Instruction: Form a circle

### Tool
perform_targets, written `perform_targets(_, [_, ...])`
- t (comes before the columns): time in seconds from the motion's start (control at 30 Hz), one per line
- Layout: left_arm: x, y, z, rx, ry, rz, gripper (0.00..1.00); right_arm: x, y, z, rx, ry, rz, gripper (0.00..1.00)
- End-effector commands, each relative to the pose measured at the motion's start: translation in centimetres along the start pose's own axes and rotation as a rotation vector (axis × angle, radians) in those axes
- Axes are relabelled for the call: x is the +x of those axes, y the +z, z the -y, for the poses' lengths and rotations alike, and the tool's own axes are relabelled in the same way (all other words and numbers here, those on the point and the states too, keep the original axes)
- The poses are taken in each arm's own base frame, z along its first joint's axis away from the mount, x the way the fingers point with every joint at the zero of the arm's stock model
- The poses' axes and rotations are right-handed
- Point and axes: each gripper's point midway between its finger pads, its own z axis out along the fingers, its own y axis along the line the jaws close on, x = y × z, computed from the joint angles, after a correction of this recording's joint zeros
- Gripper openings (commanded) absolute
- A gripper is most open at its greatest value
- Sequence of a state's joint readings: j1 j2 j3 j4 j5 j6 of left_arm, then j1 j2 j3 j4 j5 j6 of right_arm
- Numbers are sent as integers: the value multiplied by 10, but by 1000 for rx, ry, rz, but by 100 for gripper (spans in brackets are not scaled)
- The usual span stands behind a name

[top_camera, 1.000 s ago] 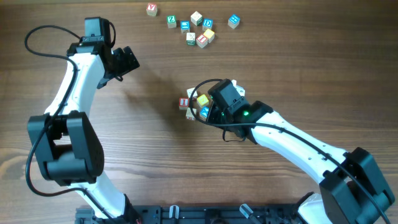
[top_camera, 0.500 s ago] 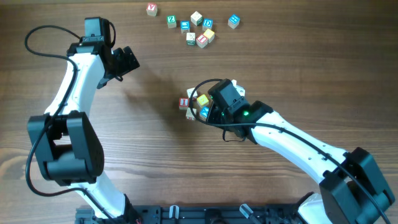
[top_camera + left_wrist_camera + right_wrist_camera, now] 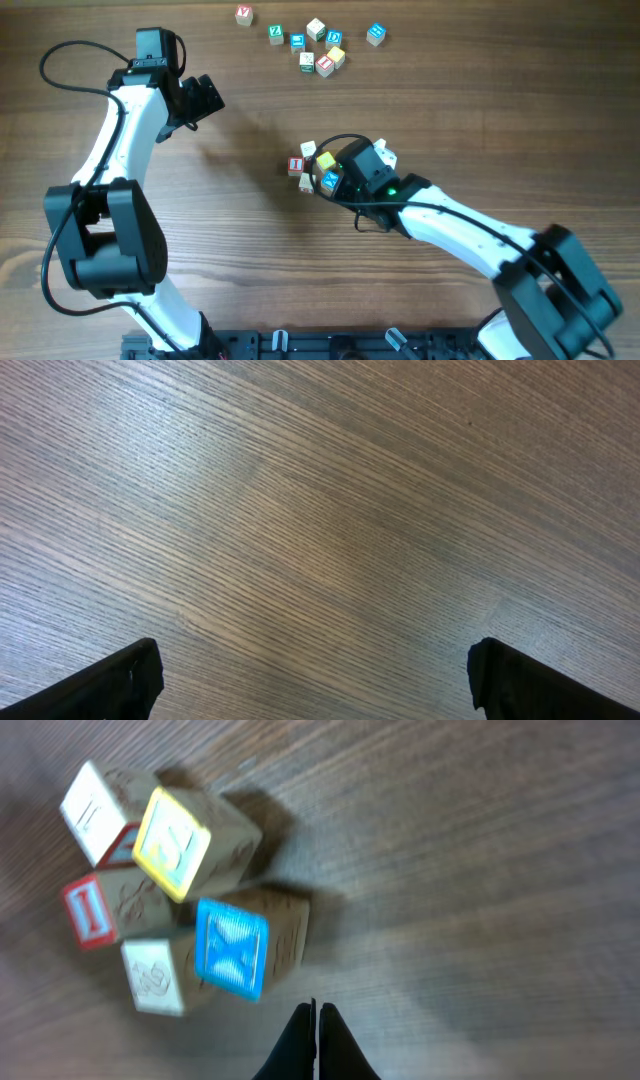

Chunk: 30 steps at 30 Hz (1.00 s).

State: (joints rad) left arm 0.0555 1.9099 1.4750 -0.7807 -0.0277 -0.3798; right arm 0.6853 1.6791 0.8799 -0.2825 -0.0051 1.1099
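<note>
Wood-grain tabletop (image 3: 250, 260): ring of tiny wooden letter cubes (image 3: 160, 905), red I, blue X; my right pincer (image 3: 316, 1035) clenched empty, left pincer (image 3: 320, 680) released.

Robotics lab bench — 2 black-and-white arms (image 3: 130, 110) over a wood-grain tabletop (image 3: 250, 260), scattered toy letter cubes (image 3: 316, 29).

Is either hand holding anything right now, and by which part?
Nothing is held. The right hand is shut empty beside the blue-lettered wooden cube; the left hand is open over the wooden table.
</note>
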Motion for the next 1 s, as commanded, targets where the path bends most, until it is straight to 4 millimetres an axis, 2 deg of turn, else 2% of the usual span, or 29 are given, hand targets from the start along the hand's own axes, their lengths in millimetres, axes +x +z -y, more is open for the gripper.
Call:
perform_targets(0.0, [-7,-9,2,12,1,25,100,1,18,3,11,15,5,4])
perform_targets(0.17, [-7,-9,2,12,1,25,100,-1,19,-1,-6,11,14,5])
perform_targets(0.33, [-7,-9,2,12,1,25,100,2,19,5,18,16,3,4])
perform_targets(0.4, [-7,-9,2,12,1,25,100,-3,19,7,27,43,32,4])
perform_targets(0.63, [-7,-9,2,12,1,25,100,-10,19,-5,-19,5,62,4])
perform_targets(0.87, [-7,-9,2,12,1,25,100,-9,19,-7,-27,11,56,4])
perform_targets(0.97, [-7,-9,2,12,1,25,100,-2,19,-8,-35,10,19,4])
